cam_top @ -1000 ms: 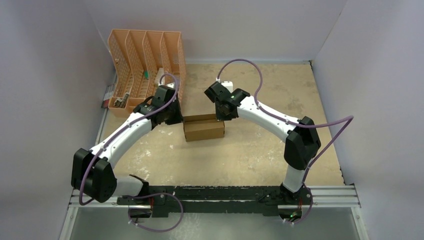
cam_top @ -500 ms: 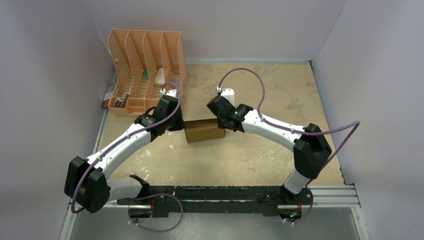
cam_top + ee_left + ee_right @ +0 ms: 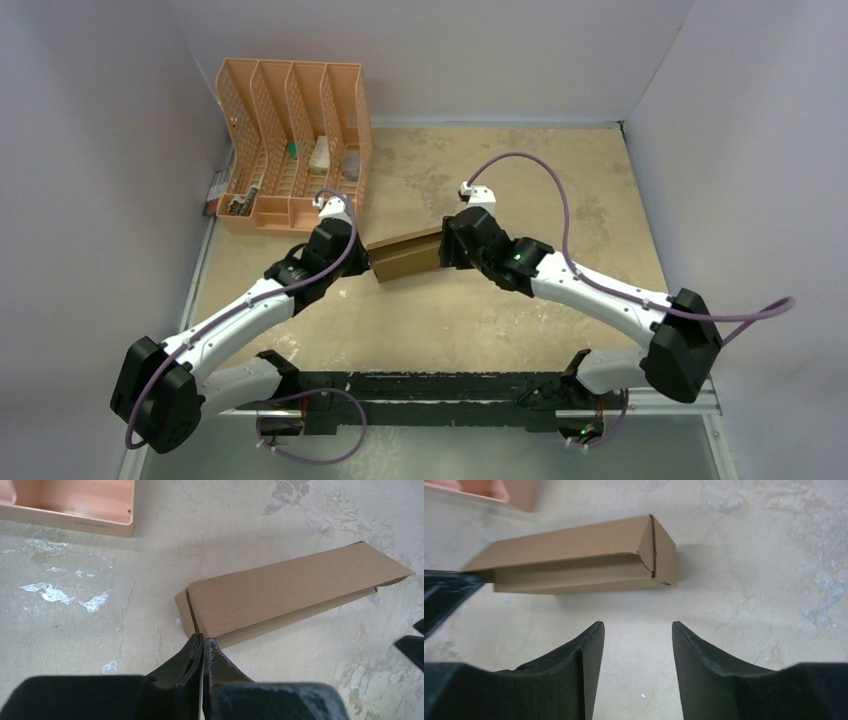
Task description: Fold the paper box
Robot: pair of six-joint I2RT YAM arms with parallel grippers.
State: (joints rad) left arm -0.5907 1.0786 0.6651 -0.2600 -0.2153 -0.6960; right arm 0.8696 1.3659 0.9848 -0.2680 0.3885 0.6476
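Observation:
The paper box (image 3: 408, 256) is a flat, long brown cardboard box lying on the table between my two grippers, its right end turned slightly toward the back. My left gripper (image 3: 204, 640) is shut with nothing in it, its tips right at the box (image 3: 285, 587) at its near left corner. My right gripper (image 3: 636, 626) is open and empty, a short way off the box (image 3: 574, 545), facing its long side. On that side the lid stands slightly ajar. From above, the left gripper (image 3: 366, 264) is at the box's left end and the right gripper (image 3: 446, 248) at its right end.
The orange slotted file organiser (image 3: 290, 140) lies at the back left, close behind the left arm; its edge (image 3: 75, 522) shows in the left wrist view. The table (image 3: 560, 190) is worn and stained. Grey walls close in three sides.
My right gripper has opened and drawn off the box. Both arms moved nearer the front edge, and the box has turned slightly.

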